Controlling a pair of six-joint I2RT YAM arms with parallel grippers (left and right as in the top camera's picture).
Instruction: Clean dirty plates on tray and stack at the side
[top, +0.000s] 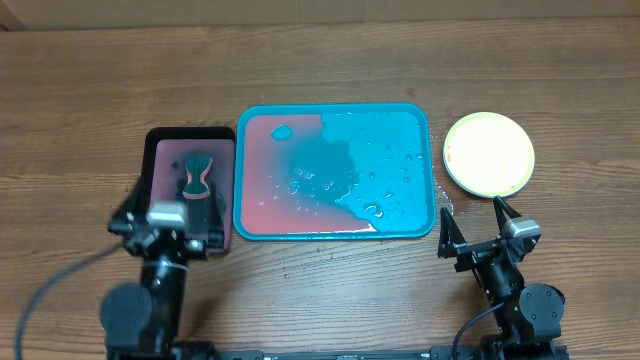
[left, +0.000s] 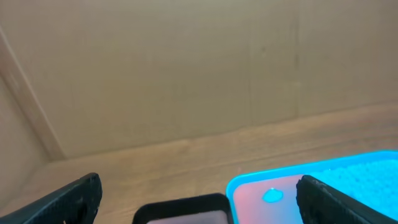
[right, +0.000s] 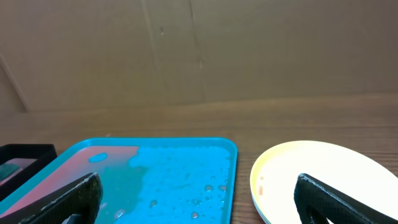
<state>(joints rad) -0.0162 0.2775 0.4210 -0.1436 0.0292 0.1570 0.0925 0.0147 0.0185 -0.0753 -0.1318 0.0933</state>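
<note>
- Black fingers (left: 68, 199) of the left gripper (left: 198, 182) framed the bottom corners of the left wrist view, far apart, with nothing between them.
- Wood-grain table (top: 320, 60) filled the overhead view. A plain beige wall (right: 280, 50) with faint vertical seams rose behind it in both wrist views.
- At centre frame overhead lay the teal tray (top: 335, 107), long side running left to right. Its left part carried a pinkish-red film, and its right part was bright blue and beaded with water droplets (top: 375, 180).
- A small wet patch (top: 446, 208) sat on the wood just off the tray's lower right corner.
- To the right of the tray, apart from it, rested a round pale plate (top: 488, 152) with a greenish rim and orange flecks near its left edge. Glare washed out its face, and whether others lay beneath could not be told.
- Left of the tray, just beside it, sat a black tray (top: 150, 180) holding a teal-and-red hourglass-shaped object (top: 200, 175).
- The left gripper overlapped the black tray's lower edge; contact could not be told.
- The right gripper (top: 472, 218) sat below the plate, spread wide and empty.
</note>
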